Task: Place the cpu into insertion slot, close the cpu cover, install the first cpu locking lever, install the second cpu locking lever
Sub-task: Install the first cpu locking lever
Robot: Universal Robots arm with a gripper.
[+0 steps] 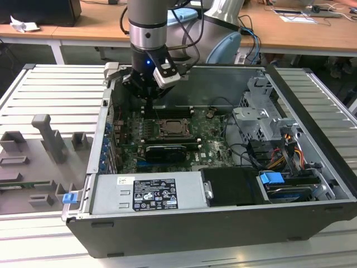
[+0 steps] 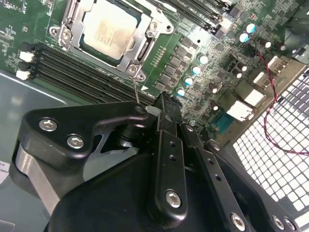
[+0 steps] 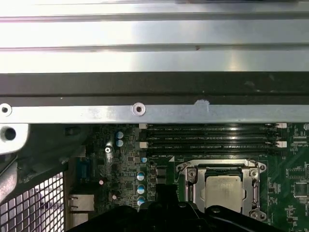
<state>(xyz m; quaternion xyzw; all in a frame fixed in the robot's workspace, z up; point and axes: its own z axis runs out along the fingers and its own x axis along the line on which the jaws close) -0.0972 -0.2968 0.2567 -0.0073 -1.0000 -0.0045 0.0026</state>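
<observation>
Cpu (image 2: 108, 31), pale silvery-beige square chip, lies framed under thin silvery cpu cover (image 2: 145, 46); black end effector (image 2: 161, 99) just beside, grip cannot be told. White printed label (image 1: 153, 194) on grey power supply (image 1: 109, 195).

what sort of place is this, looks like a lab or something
Probably a robotics lab or test workshop: a robot arm hangs over the motherboard of an open desktop computer case, which lies on a slotted aluminium table, with wooden desks behind.
</observation>
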